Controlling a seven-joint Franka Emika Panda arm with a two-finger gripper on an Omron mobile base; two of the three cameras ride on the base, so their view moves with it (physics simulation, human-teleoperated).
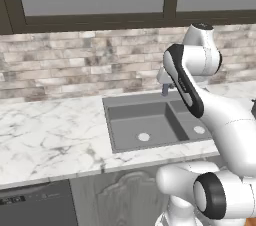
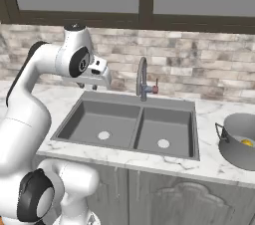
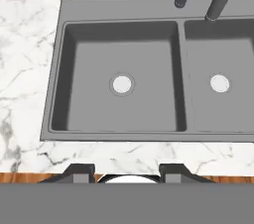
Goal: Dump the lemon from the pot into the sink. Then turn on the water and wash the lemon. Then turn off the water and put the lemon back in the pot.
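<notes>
Still | we hover gripper (image 2: 94,85) part-open, empty, upper left | lemon (image 2: 247,143) sits in pot (image 2: 238,155), lower right, undumped.

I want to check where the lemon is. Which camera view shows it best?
The right base view: the lemon lies inside the pot on the counter, right of the sink. The left base view and hand view show the sink, but no lemon can be made out there.
</notes>
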